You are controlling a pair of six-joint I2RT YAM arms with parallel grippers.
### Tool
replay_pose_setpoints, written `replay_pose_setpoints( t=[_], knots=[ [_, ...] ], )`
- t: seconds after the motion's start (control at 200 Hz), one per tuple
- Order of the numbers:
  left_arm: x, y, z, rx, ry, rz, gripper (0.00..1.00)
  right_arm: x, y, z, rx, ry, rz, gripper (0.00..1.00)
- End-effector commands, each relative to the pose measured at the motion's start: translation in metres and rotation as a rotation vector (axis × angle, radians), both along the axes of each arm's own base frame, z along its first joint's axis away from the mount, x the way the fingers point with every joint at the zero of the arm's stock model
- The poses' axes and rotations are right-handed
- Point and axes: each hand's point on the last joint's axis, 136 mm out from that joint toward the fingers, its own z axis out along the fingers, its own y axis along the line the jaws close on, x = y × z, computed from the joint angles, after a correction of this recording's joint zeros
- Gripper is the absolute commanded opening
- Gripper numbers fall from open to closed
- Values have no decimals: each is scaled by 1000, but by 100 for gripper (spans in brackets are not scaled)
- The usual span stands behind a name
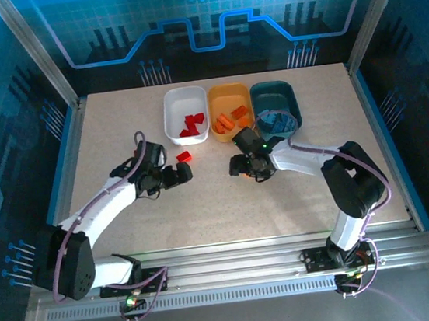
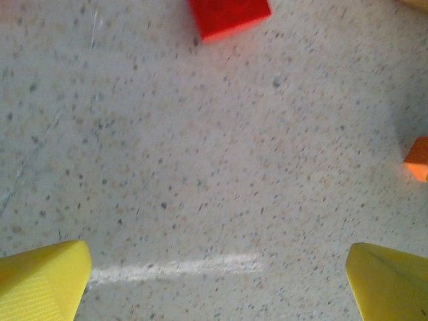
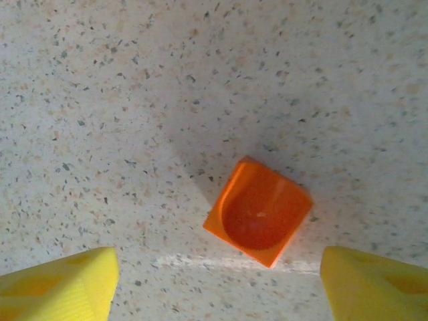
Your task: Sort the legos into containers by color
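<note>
**Two loose bricks on the table, both grippers open**

A red brick (image 1: pixel 183 156) lies on the speckled table (image 1: pixel 116 125), just in front of the white tub (image 1: pixel 171 111). In the left wrist view the red brick (image 2: pixel 229 17) is cut off by the top edge, so its studs cannot be made out.

An orange brick (image 3: pixel 259 212) lies tilted on the table, with a round hollow facing the camera. It sits ahead of the right gripper (image 3: pixel 214 281), between the lines of the two yellow fingers (image 3: pixel 57 284) and touching neither. A corner of an orange brick (image 2: pixel 418 159) also shows at the right edge of the left wrist view.

The left gripper (image 2: pixel 215 274) is spread wide over bare table with nothing between its fingers (image 2: pixel 40 281). It holds nothing, and the red brick lies well ahead of it. The right gripper is also parted and empty.

From above, the left gripper (image 1: pixel 181 174) and right gripper (image 1: pixel 242 165) face each other in front of the tubs. The white tub holds red bricks (image 1: pixel 192 124), the orange tub (image 1: pixel 227 88) holds orange bricks (image 1: pixel 231 118) and the teal tub (image 1: pixel 272 85) holds blue bricks (image 1: pixel 276 120). The blue ones blur together and are hard to count.
</note>
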Motion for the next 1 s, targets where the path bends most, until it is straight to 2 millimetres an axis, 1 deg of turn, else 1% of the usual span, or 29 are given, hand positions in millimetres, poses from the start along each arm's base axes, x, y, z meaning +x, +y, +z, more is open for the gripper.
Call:
replay_pose_setpoints(
  t=[0.0, 0.06, 0.115, 0.24, 0.315, 0.375, 0.41, 0.455, 0.52, 0.56, 0.63, 0.655, 0.705, 0.715, 0.79, 0.805, 0.885, 0.95, 0.995],
  knots=[
    [2, -5, 14, -71, -48, 19, 99, 5, 15, -12, 2, 31, -31, 69],
    [0, -9, 15, -101, -40, 24, 99, 7, 14, -17, -18, 37, -46, 66],
    [-2, -14, 17, -133, -41, 13, 99, 9, 14, -20, -26, 33, -51, 65],
    [-7, -8, 18, -119, -56, 21, 99, 18, 13, -23, -87, 18, -35, 64],
    [-10, -6, 18, -108, -60, 16, 99, 24, 14, -24, -123, 1, -23, 61],
    [-12, -5, 18, -105, -57, 13, 99, 27, 14, -25, -143, -6, -18, 55],
    [-14, -5, 17, -102, -53, 12, 99, 28, 15, -26, -154, -9, -11, 48],
    [-15, -4, 18, -102, -54, 12, 99, 28, 15, -26, -169, -15, -6, 42],
    [-17, -4, 20, -107, -60, 15, 99, 29, 15, -22, -202, -44, 11, 33],
    [-18, -4, 22, -108, -66, 12, 99, 30, 15, -19, -217, -57, 24, 30],
    [-18, -3, 26, -108, -76, 11, 99, 32, 18, -6, -223, -96, 47, 26],
    [-18, -3, 27, -108, -77, 10, 99, 33, 18, 2, -228, -118, 53, 26],
    [-18, -3, 29, -108, -80, 9, 99, 37, 20, 20, -239, -167, 74, 26],
    [-18, -3, 30, -108, -80, 8, 99, 40, 20, 26, -241, -183, 77, 26],
    [-18, -3, 29, -108, -76, 11, 99, 52, 19, 53, -260, -249, 94, 26],
    [-18, -3, 30, -109, -77, 12, 99, 57, 18, 60, -262, -266, 94, 26],
    [-17, -4, 28, -114, -70, 18, 99, 81, 14, 79, -267, -321, 99, 26],
    [-16, -5, 26, -116, -64, 20, 99, 104, 14, 87, -261, -350, 113, 27],
    [-15, -4, 23, -110, -60, 21, 99, 120, 16, 88, -255, -362, 133, 27]
  ],
)
